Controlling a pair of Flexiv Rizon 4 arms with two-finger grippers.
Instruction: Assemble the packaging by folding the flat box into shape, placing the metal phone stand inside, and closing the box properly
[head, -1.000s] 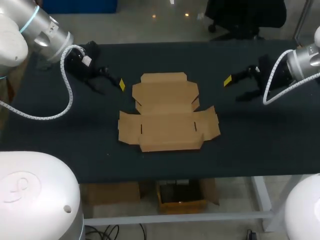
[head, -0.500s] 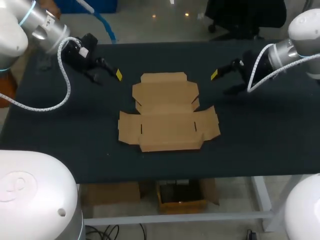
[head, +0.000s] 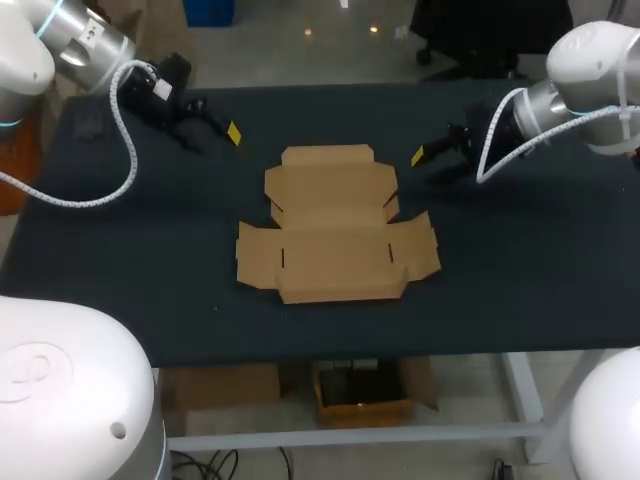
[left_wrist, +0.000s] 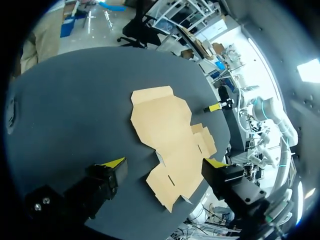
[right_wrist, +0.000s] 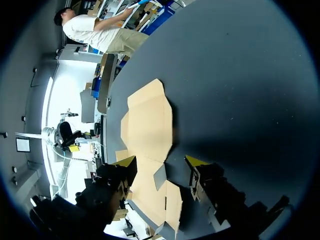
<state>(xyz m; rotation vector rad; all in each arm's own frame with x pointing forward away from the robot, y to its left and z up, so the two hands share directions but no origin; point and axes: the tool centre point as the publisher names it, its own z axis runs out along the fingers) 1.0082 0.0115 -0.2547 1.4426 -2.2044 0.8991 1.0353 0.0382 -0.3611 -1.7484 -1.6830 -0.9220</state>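
Brown corrugated cardboard, a flat unfolded box blank (head: 335, 225) with its flaps spread out, lies in the middle of the dark worktop (head: 520, 260).

At the upper left of the head view, the left tool (head: 212, 138) is over the worktop's far left part, well apart from the blank. Its yellow-tipped fingers are spread wide, and they hold and touch nothing. In the left wrist view the same tool (left_wrist: 165, 162) shows both tips far apart, with the flat cardboard ahead of them on the dark surface.

At the upper right of the head view, the right tool (head: 428, 165) is near the blank's far right corner without touching it. Its fingers are only partly open and hold nothing. In the right wrist view this tool (right_wrist: 161, 161) has the cardboard ahead of its separated tips.
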